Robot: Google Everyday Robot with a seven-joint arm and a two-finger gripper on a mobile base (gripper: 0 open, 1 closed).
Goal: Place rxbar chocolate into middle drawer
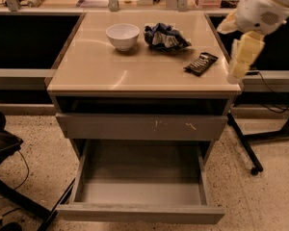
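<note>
Gripper (242,57): at tabletop's (135,73) right edge, pointing down; holds nothing. Chocolate bar (201,63): on tabletop, just beside gripper. 1 bowl (123,35), 1 snack bag (165,36) behind. Middle drawer (139,214): pulled open.

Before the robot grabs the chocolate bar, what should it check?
1. The bar lies flat on the table with nothing on top: ok.
2. The bag and bowl sit apart from the bar: ok.
3. The gripper is over the bar: not ok, it hangs at the table's right edge, beside the bar.
4. The drawer is pulled open: ok.
5. The gripper holds nothing: ok.
</note>
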